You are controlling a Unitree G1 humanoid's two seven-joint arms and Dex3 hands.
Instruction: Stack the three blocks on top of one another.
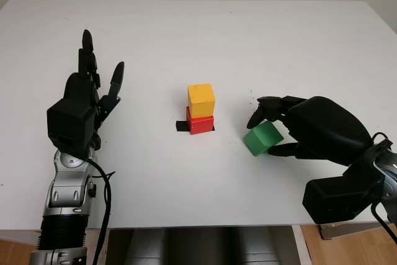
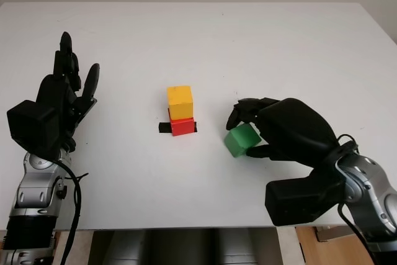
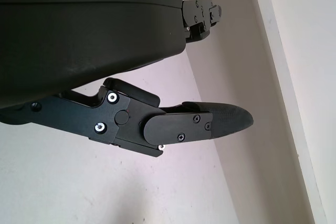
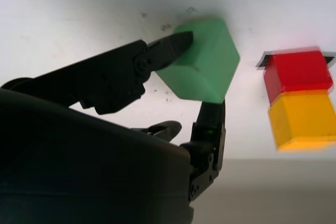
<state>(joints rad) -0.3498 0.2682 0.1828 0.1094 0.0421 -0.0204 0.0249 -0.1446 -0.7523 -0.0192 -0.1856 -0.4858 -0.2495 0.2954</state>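
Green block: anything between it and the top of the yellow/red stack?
Nothing visible. The right hand grips the green block to the right of the stack; bare table lies between. The yellow block on the red block has its top free. The left hand is open, far left.

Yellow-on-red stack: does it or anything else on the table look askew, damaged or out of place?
Nothing looks damaged or spilled. The yellow block sits squarely on the red block, which sits on a black mark. The green block is tilted, but only because the right hand grips it. The left hand is open, off to the side.

Each black robot hand [image 1: 84, 100] tops a silver forearm [image 1: 67, 193] trailing black cable [image 1: 107, 200].
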